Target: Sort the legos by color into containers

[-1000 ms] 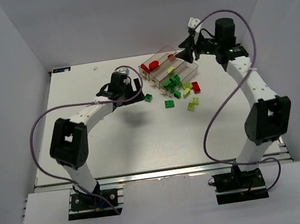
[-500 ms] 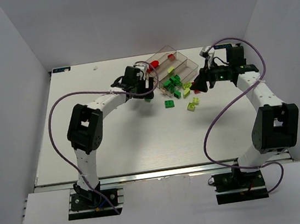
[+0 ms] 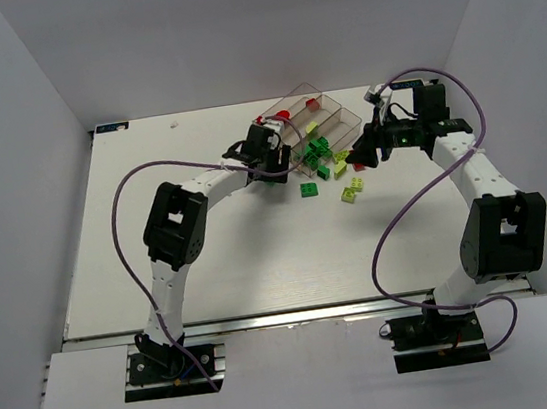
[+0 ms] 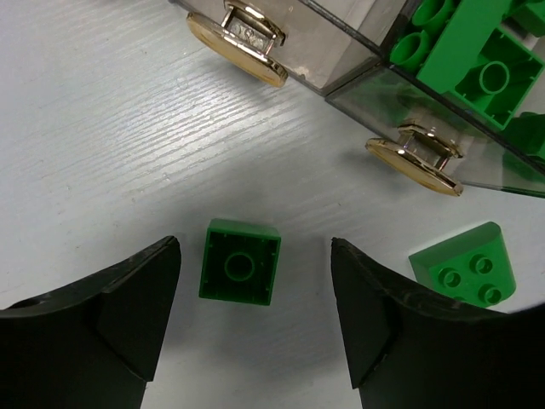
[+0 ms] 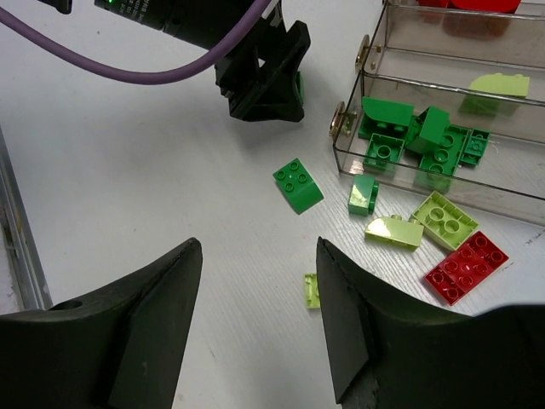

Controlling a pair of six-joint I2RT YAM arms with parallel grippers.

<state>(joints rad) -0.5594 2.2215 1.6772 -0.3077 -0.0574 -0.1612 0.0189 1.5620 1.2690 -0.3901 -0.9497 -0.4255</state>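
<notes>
A dark green lego (image 4: 241, 262) lies upside down on the white table between the fingers of my left gripper (image 4: 255, 247), which is open with a gap on each side of it. Another dark green lego (image 4: 464, 268) lies to its right. The clear containers (image 4: 375, 81) stand just beyond, and the nearest one holds green legos (image 4: 477, 60). My right gripper (image 5: 257, 247) hangs open and empty above loose legos: dark green (image 5: 298, 185), lime (image 5: 444, 219) and red (image 5: 467, 266). From above, the left gripper (image 3: 272, 168) is at the containers' (image 3: 326, 107) near-left end and the right gripper (image 3: 360, 158) at their near-right.
Gold knobs (image 4: 238, 47) stick out of the compartment ends facing my left gripper. Loose legos (image 3: 352, 189) are scattered on the table in front of the tray. White walls close in the table on three sides, and purple cables loop over both arms.
My left gripper moved right to the tray's end, came down around the upside-down green lego and narrowed. My right gripper dropped from above the tray to the loose legos and opened wider.
</notes>
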